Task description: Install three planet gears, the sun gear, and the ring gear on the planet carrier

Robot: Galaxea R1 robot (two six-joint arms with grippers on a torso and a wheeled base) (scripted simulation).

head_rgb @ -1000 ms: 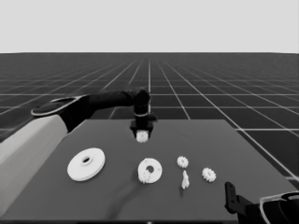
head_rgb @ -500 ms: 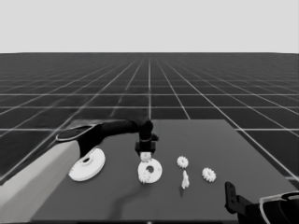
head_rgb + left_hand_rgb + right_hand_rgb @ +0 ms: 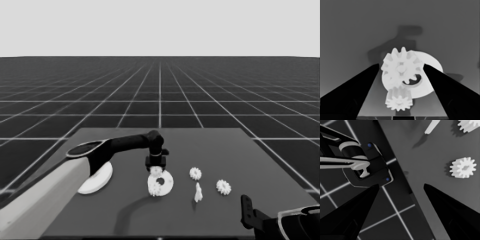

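Left wrist view shows the left hand (image 3: pixel 401 68) gripping a planet gear (image 3: pixel 401 67) directly above the smaller round part (image 3: pixel 427 75), which already carries one gear (image 3: pixel 398 101); I'd lower straight, aligned to a free peg.

Table (image 3: pixel 260 160): dark, flat.
Larger round part (image 3: pixel 95 181): at 9 o'clock.
Smaller round part (image 3: pixel 161 184): at centre.
Gears (image 3: pixel 195 173), (image 3: pixel 223 187): toward 3 o'clock.
Thin white piece (image 3: pixel 198 192): toward 4 o'clock.
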